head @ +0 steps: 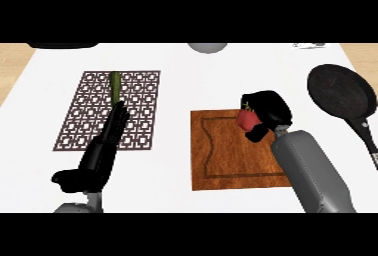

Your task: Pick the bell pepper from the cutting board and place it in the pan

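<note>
A white counter (184,70) holds a patterned mat (140,110) at left, a wooden cutting board (221,160) at centre and a black pan (341,97) at far right. The right hand (267,112) curls around the red bell pepper (246,118) over the board's far right corner. The left hand (114,125) lies with straight fingers on the mat, touching a green vegetable (116,86).

Kitchen, home-type | white counter (184,65) w/ wood trim at edges | wooden cutting board (221,160) | black frying pan (339,97) w/ long handle, right side | patterned brown mat (140,110) | grey bowl-ish item (207,47) at far edge, partly cut off
</note>
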Controlling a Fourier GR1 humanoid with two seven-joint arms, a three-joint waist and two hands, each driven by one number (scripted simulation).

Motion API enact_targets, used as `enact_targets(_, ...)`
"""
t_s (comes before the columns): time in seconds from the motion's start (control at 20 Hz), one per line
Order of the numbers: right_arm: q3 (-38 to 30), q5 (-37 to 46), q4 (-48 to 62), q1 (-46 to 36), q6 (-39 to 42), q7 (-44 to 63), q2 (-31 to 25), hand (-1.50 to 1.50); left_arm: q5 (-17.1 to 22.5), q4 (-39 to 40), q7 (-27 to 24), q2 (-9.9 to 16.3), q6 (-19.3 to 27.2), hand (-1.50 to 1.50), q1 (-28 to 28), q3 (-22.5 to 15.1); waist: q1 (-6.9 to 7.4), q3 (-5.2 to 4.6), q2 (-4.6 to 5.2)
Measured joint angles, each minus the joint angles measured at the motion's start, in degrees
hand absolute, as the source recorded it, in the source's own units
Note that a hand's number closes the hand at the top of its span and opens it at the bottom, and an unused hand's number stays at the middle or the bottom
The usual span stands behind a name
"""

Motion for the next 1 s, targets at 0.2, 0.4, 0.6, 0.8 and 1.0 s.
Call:
enact_targets(0.2,-5.17,0.72,-2.61,-0.70,-5.64,12.51,2.35,1.50,0.24,-0.42,0.16,0.44,-0.55,0.00,0.33,0.14,-0.07,0.03,-0.10)
enact_targets(0.4,-7.26,2.58,-8.90,-0.66,-11.92,20.04,4.05,1.50,0.32,-0.67,-0.31,0.79,-0.86,0.00,0.86,0.52,-0.06,0.03,-0.17)
enact_targets(0.6,-9.61,2.45,-15.15,0.39,-15.13,23.87,4.22,1.50,-0.46,-0.89,0.16,0.09,-0.29,0.00,0.65,-0.01,0.10,0.04,-0.08)
enact_targets(0.8,-13.69,-0.45,-18.78,0.66,-16.74,25.83,3.60,1.50,0.08,-0.27,0.46,0.35,-0.96,0.00,-0.37,0.98,0.30,0.05,0.04)
enact_targets(1.0,-18.74,-4.63,-16.11,0.66,-20.89,23.43,1.85,1.50,0.05,-0.27,0.28,-0.02,-1.54,0.00,-0.13,0.69,0.73,0.08,0.21)
